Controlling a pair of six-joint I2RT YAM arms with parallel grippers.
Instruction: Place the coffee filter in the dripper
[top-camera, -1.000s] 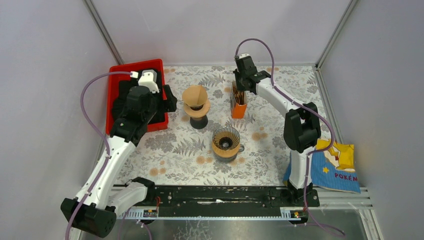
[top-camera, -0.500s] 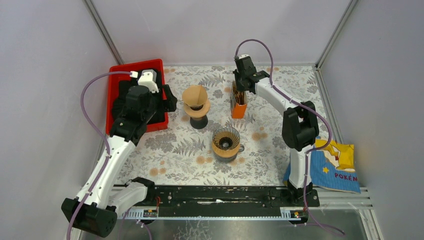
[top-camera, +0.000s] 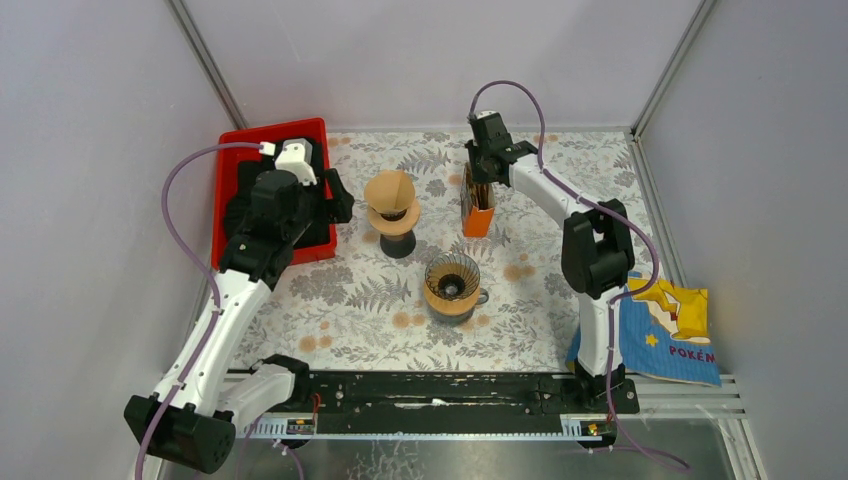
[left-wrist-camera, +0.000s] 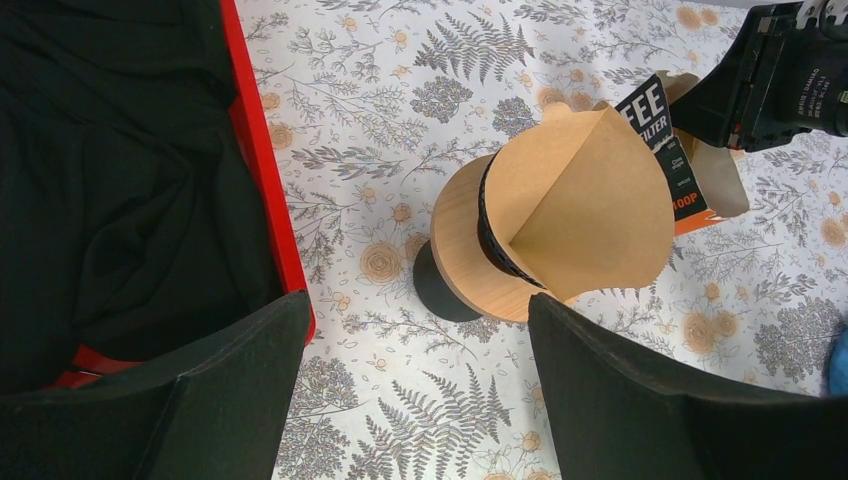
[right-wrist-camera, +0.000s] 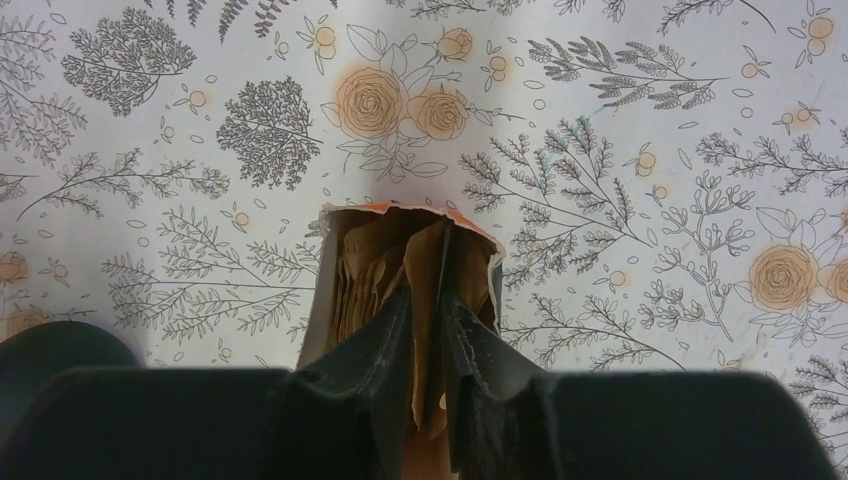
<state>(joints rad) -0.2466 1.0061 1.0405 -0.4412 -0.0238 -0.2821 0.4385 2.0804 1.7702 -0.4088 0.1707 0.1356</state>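
An orange box of brown coffee filters (top-camera: 478, 218) stands at the back of the table, its torn top (right-wrist-camera: 410, 212) open. My right gripper (top-camera: 481, 186) reaches down into it, jaws narrow, with a coffee filter (right-wrist-camera: 428, 270) between the fingers (right-wrist-camera: 390, 340), not yet pinched. A dripper with a wooden collar (top-camera: 392, 215) (left-wrist-camera: 460, 240) stands left of the box and holds an opened filter (left-wrist-camera: 585, 210). A second dripper (top-camera: 452, 280), dark and ribbed inside, sits on a mug nearer me. My left gripper (top-camera: 338, 196) (left-wrist-camera: 418, 305) hangs open just left of the first dripper, holding nothing.
A red tray (top-camera: 228, 170) (left-wrist-camera: 255, 130) lined with black cloth (left-wrist-camera: 110, 170) lies at the back left, right beside my left gripper. A blue and yellow Pokémon bag (top-camera: 675, 335) lies at the near right. Grey booth walls close in the table.
The right arm's elbow has drifted slightly left and its jaws stand a touch wider inside the box. The left arm and both drippers have not moved.
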